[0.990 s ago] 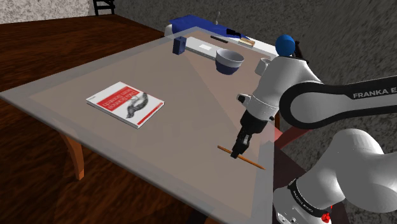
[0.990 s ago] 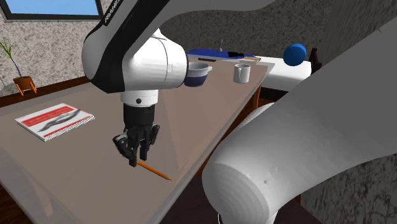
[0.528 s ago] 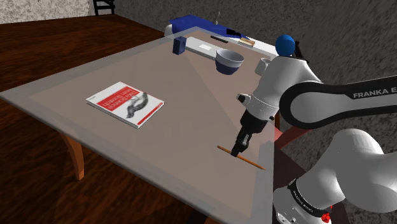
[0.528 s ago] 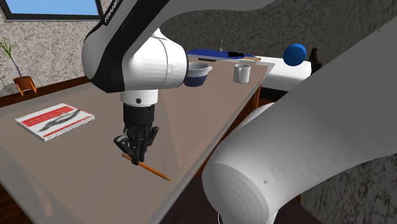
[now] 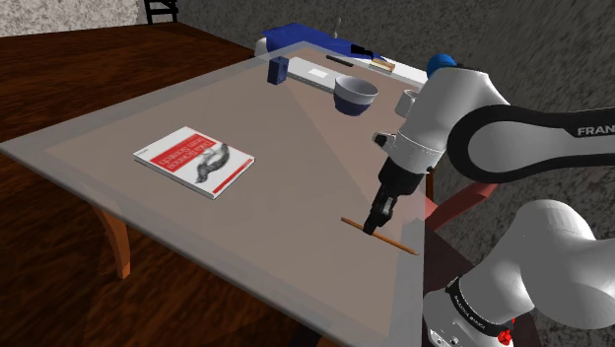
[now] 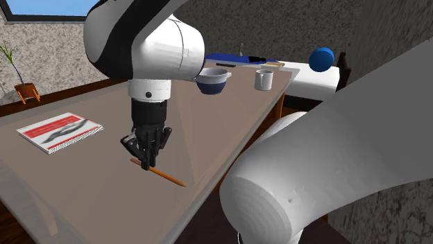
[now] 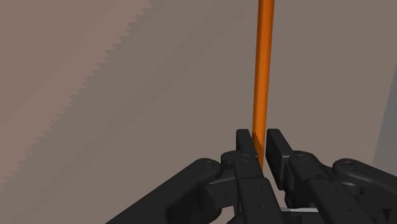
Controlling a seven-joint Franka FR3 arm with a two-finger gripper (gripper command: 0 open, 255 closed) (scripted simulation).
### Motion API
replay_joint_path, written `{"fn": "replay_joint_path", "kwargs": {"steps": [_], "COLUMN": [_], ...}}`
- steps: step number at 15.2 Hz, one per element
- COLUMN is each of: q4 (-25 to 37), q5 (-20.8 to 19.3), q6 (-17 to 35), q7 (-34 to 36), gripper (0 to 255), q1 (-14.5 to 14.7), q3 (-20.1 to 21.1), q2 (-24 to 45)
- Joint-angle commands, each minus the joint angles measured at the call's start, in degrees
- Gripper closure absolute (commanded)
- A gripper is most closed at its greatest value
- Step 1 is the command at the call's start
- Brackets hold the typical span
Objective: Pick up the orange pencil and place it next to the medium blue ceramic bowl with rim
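An orange pencil [image 5: 397, 244] is clasped near one end by my black gripper [image 5: 373, 229], which is shut on it. The pencil [image 6: 171, 179] lies nearly level, low over the brown table close to the edge by the stand, under my gripper [image 6: 146, 165]. In the wrist view the pencil [image 7: 263, 63] runs straight out from between the fingers of my gripper [image 7: 259, 137]. The blue bowl [image 5: 355, 94] with a white inside stands at the table's far end, well away; the second exterior view shows the bowl [image 6: 213, 80] behind the arm.
A white mug [image 5: 407, 101] stands beside the bowl. A red and white book [image 5: 194, 161] lies at the shoulder view's left. A small blue box [image 5: 279, 70] sits at the far edge. The table's edge [image 5: 414, 266] is right by the pencil.
The fingers closed on the pencil a second ago. Since then the hand has risen a little and shifted toward the shoulder view's right, taking the pencil along.
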Motion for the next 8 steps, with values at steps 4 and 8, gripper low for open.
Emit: {"fn": "replay_joint_path", "kwargs": {"steps": [4,8], "q4": [2.47,4.83], "q5": [-0.89,-1.55], "q6": [-4.67,-8.34], "q7": [1.17,2.0], "gripper": [255,255], "q1": [-0.37,-0.64], "q3": [-0.16,-0.38], "q2": [-2.27,-3.63]}}
